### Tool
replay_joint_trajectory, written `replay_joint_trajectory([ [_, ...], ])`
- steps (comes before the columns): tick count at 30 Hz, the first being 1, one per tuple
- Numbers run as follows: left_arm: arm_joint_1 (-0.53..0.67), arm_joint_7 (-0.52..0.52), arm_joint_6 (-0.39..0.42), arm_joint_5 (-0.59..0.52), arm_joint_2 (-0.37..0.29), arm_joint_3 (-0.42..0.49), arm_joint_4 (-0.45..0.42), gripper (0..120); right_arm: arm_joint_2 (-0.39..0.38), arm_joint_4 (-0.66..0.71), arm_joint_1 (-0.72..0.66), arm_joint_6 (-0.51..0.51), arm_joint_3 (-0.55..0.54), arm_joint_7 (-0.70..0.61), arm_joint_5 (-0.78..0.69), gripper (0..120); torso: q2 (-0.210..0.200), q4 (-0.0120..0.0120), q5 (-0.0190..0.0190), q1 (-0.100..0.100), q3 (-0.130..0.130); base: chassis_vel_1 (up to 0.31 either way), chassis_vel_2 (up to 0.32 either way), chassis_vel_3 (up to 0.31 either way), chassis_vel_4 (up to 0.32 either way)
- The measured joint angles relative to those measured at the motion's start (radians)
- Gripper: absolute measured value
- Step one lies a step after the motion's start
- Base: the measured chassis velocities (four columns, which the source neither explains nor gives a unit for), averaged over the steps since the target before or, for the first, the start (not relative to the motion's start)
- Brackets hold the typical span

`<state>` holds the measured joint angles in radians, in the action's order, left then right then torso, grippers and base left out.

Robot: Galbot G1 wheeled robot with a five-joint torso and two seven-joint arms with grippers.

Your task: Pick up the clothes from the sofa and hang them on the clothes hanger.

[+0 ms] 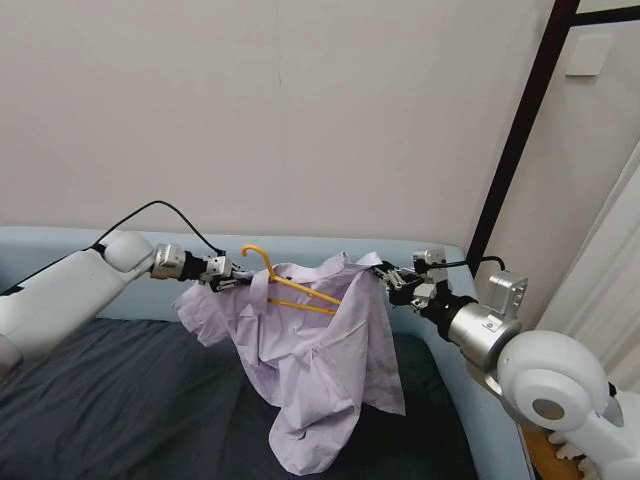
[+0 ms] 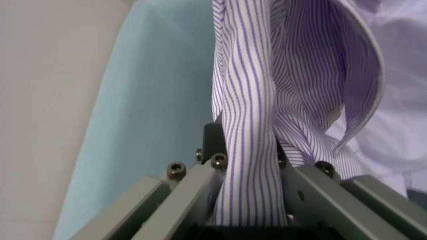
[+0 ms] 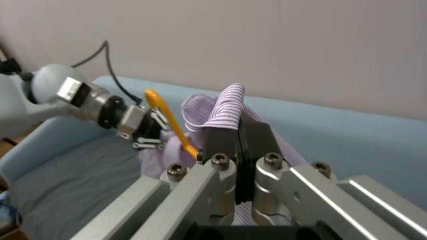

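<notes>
The lilac striped shirt (image 1: 312,360) hung in the air above the sofa (image 1: 60,240), stretched between the two grippers. The left gripper (image 2: 245,150) was clamped narrow on a fold of the striped cloth at the shirt's left edge. The cloth ran straight out from between its fingers (image 2: 213,134). The right gripper (image 3: 237,145) was pinched tight on a bunched edge of the same shirt at its other side, close in front of the sofa's pale blue back rim.

A yellow hanger (image 1: 290,288) lay among the upper folds. Its hook stood up just beside the left gripper and its arms ran across into the cloth toward the right gripper. What bore the hanger could not be told.

The shirt's lowest fold hung low over the dark seat cushion (image 1: 110,400); whether it touched could not be told. To the left, under the left arm, the cushion lay open. Behind both grippers the wall (image 1: 300,110) stood plain, well apart from them. On the right the room was tighter: the right arm reached over the sofa's end, with a black post (image 1: 520,130) and a pale curtain (image 1: 610,290) near behind it.
</notes>
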<state>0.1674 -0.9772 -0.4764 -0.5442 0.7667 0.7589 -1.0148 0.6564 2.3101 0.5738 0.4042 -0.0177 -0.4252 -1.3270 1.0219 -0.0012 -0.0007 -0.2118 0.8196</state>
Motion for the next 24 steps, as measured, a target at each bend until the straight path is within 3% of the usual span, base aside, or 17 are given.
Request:
replay_joint_trajectory([
  [7, 0.018, 0.049, 0.087, -0.146, 0.024, 0.037, -0.026, 0, -0.015, 0.078, 0.019, 0.023, 0.001, -0.024, -0.052, 0, 0.000, -0.0001, 0.0001, 0.000, 0.000, 0.000, 0.000, 0.000, 0.000],
  [16, 0.170, 0.002, 0.199, -0.350, 0.030, 0.142, -0.012, 0, -0.016, 0.084, 0.117, 0.021, -0.007, 0.018, 0.083, 0, 0.000, -0.0001, 0.0000, 0.000, 0.000, 0.000, 0.000, 0.000, 0.000],
  [19, 0.255, -0.052, 0.248, -0.410, 0.034, 0.188, -0.020, 0, 0.006, 0.021, 0.098, 0.002, -0.033, 0.031, 0.123, 0, 0.000, 0.0000, 0.0005, 0.000, 0.000, 0.000, 0.000, 0.000, 0.000],
  [24, 0.352, -0.123, 0.261, -0.421, 0.052, 0.237, 0.001, 0, 0.042, -0.113, 0.073, -0.032, -0.049, 0.038, 0.139, 0, 0.000, 0.0003, 0.0006, 0.000, 0.000, 0.000, 0.000, 0.000, 0.000],
])
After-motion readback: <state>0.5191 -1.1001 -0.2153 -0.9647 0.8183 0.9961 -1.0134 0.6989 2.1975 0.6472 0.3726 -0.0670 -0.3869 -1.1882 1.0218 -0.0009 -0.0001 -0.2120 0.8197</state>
